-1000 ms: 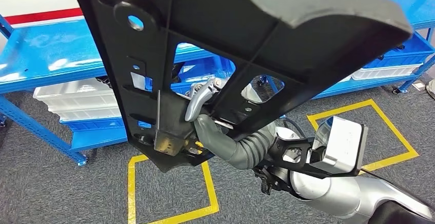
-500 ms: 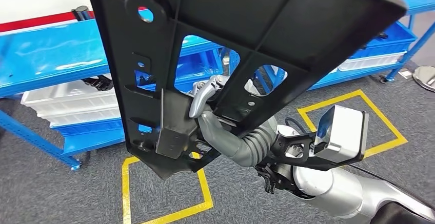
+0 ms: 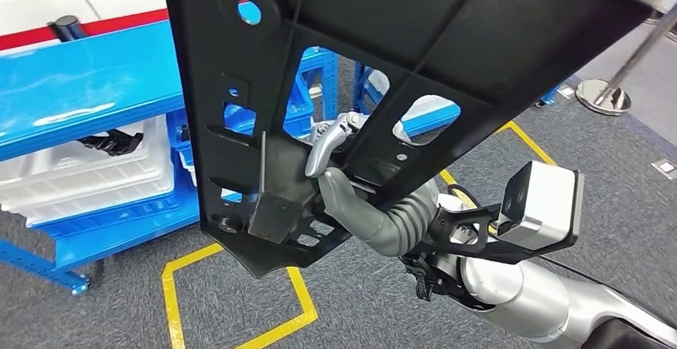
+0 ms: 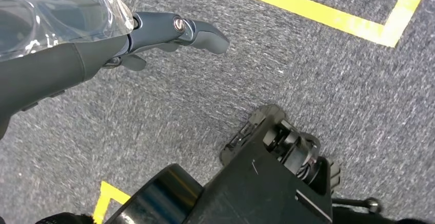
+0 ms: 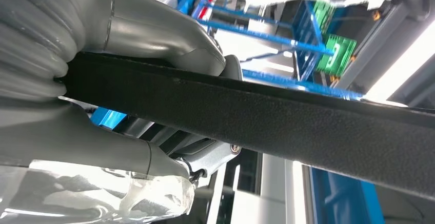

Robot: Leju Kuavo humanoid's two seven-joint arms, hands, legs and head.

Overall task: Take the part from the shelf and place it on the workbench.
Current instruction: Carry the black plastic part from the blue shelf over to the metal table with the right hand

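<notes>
High above the grey carpet floor (image 3: 104, 309), the right hand (image 3: 339, 177) gripped the part (image 3: 335, 61), a large flat black plastic panel with a matte, faintly grainy face, moulded ribs, rounded four-sided cut-outs, a round hole near its upper end and a small boxy bracket low down. That panel hung tilted in the air, raised in front of the shelf (image 3: 72, 93) and touching neither it nor the floor. From the right wrist, the hand's smooth grey thumb lay on one face of the panel's dark edge (image 5: 287, 121) while its fingers (image 5: 205, 162) closed against the other face, beside the grey ribbed cover. Behind the part, the shelf was glossy blue metal, with white plastic bins (image 3: 88, 181) on its lower level. Yellow tape lines (image 3: 172, 301) marked squares on the carpet below the part. Beyond the part, a chrome post base (image 3: 603, 96) stood on the floor. Low over the carpet, the left hand (image 4: 128, 39) held nothing, its dark fingers partly curled and its palm wrapped in clear crinkled film.
</notes>
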